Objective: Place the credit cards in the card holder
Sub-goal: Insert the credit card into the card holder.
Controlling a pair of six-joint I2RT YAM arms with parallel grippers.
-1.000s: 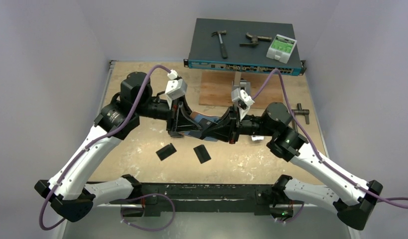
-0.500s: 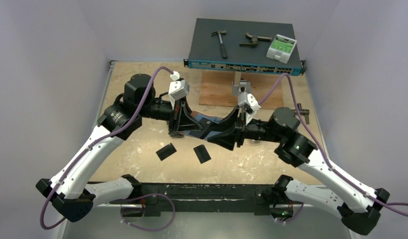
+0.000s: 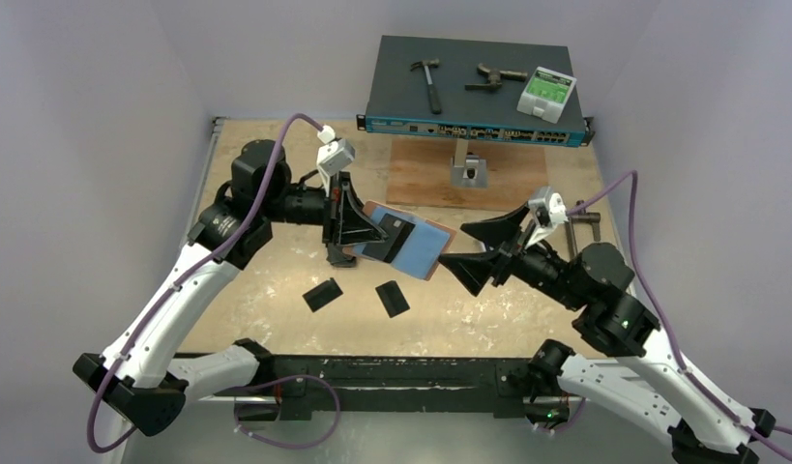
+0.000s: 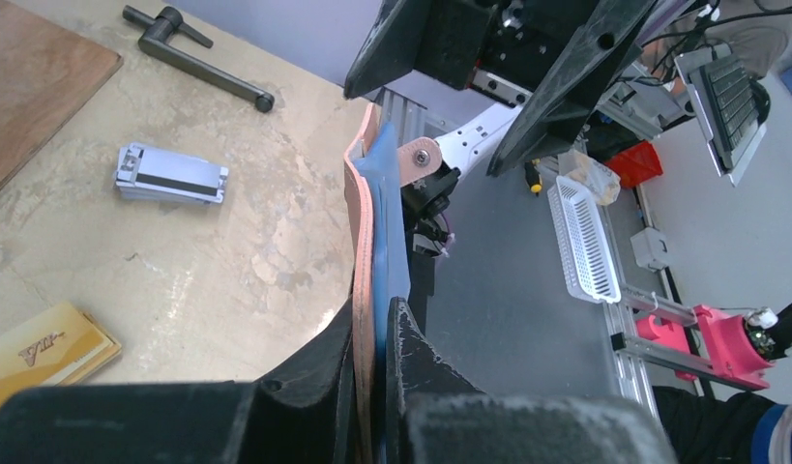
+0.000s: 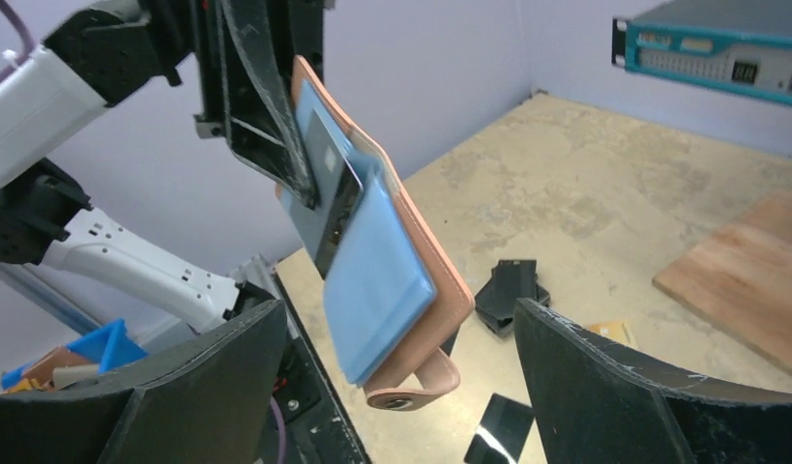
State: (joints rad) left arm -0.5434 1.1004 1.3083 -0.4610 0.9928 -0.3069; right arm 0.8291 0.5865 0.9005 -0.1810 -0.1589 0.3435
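My left gripper [image 3: 377, 237] is shut on the card holder [image 3: 423, 246], a salmon-pink wallet with a blue lining, held open above the table. In the left wrist view the card holder [image 4: 366, 222] stands edge-on between the fingers. A black credit card [image 5: 332, 184] sits in a slot of the card holder [image 5: 396, 290], with its snap tab hanging down. My right gripper [image 3: 452, 244] is open, just right of the holder and holding nothing. On the table lie two black card stacks [image 3: 322, 294] [image 3: 393, 299], a silver-grey stack [image 4: 171, 175] and orange-gold cards [image 4: 48, 348].
A wooden board [image 3: 440, 172] with a small metal stand [image 3: 466, 172] lies at the back. Behind it is a network switch [image 3: 474, 92] carrying a hammer, a tool and a white box. A dark handle tool [image 3: 585, 224] lies at the right edge.
My right gripper has opened and drawn back to the right, away from the card holder. The black card stays in the holder. The left gripper keeps its grip.
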